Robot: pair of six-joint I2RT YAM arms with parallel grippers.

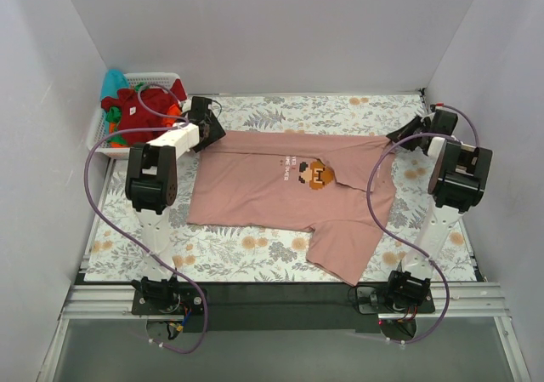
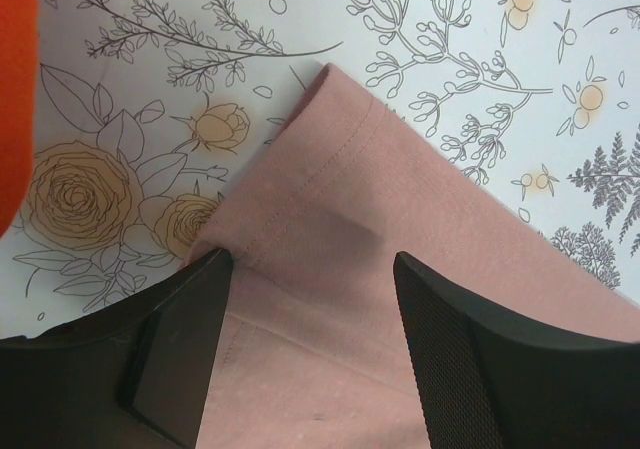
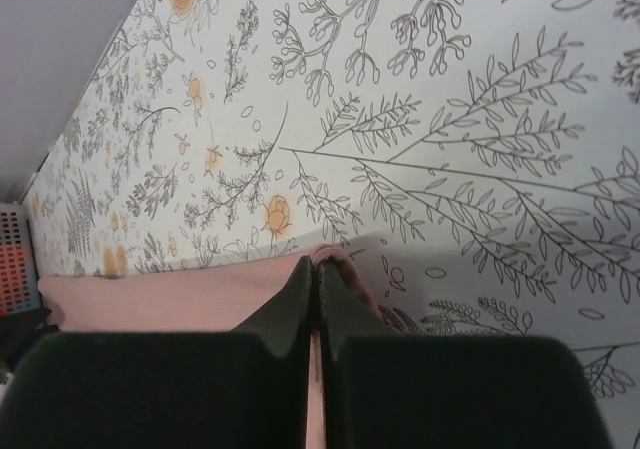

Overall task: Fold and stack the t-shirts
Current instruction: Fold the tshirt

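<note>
Pink t-shirt lies spread flat on the table, roughly centre, chest print facing up, one sleeve flopped toward the near edge. The far right corner is lifted a little off the table. Other t-shirts are bunched in the white basket at the far left, not yet dealt with. Left end effector sits at the far-left corner of the shirt; in the left wrist view its jaws are spread wide, one finger on each side of the stitched hem corner, with nothing clamped. Right end effector is at the far-right corner; in the right wrist view the jaws are pressed together with a small nub of pink fabric pinched between the tips, so it is holding the shirt. Handling judgement: thin cotton, light, fully limp, no stiffness, so it will sag and drape from any held point and drag on the table when pulled. It is not fragile and not slippery, though a single layer can slide out of a shallow pinch. Best hold looks like the doubled stitched hem and seam edges at the corners, which are thicker and grip better. Two far corners taken together should keep the edge taut for a fold, since one corner alone would let the shirt twist and bunch. The left side probably needs to close on the hem corner before any lift.
</note>
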